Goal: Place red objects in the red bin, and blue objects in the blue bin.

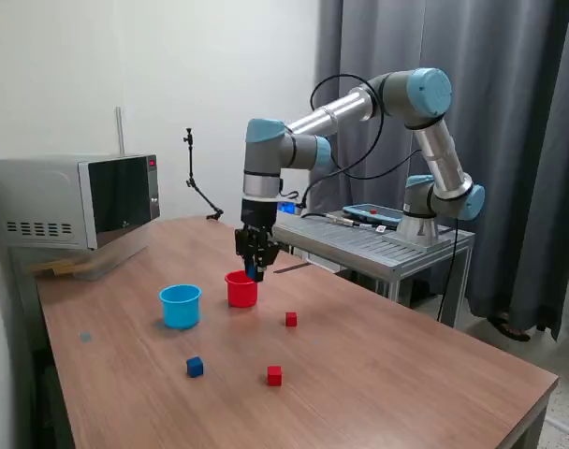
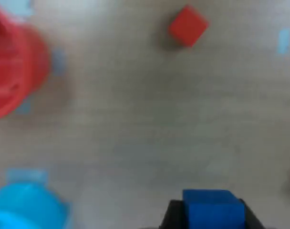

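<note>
My gripper [image 1: 255,271] is shut on a dark blue cube [image 2: 212,207], held well above the table beside the red cup [image 1: 240,289]. The wrist view shows dark fingers [image 2: 172,215] on both sides of that cube. The light blue cup [image 1: 181,305] stands to the exterior view's left of the red cup. Both cups show blurred in the wrist view, red cup [image 2: 11,71] and blue cup [image 2: 21,205]. One red cube [image 1: 291,319] lies near the red cup and also shows in the wrist view [image 2: 188,25]. A second red cube [image 1: 274,375] and a second blue cube [image 1: 195,367] lie nearer the front.
A microwave [image 1: 88,201] stands at the table's back on the exterior view's left. The arm's base sits on a metal stand [image 1: 378,243] behind the table, with a tablet on it. A thin black stand [image 1: 196,178] rises at the table's far edge.
</note>
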Action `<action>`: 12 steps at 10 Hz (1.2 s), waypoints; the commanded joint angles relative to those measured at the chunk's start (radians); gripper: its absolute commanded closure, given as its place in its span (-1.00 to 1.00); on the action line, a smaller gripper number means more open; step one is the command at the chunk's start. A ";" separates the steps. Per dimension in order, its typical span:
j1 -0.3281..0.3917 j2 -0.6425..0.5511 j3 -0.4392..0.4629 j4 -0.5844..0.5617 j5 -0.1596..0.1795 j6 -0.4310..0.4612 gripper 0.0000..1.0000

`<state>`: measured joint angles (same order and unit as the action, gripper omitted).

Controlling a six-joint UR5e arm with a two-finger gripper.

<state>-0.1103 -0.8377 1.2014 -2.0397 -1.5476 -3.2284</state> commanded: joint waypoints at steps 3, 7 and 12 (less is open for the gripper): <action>-0.132 -0.023 -0.111 0.035 0.010 -0.001 1.00; -0.154 0.026 -0.186 0.024 0.072 -0.005 1.00; -0.161 0.141 -0.295 0.032 0.073 -0.011 1.00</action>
<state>-0.2673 -0.7284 0.9429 -2.0088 -1.4747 -3.2381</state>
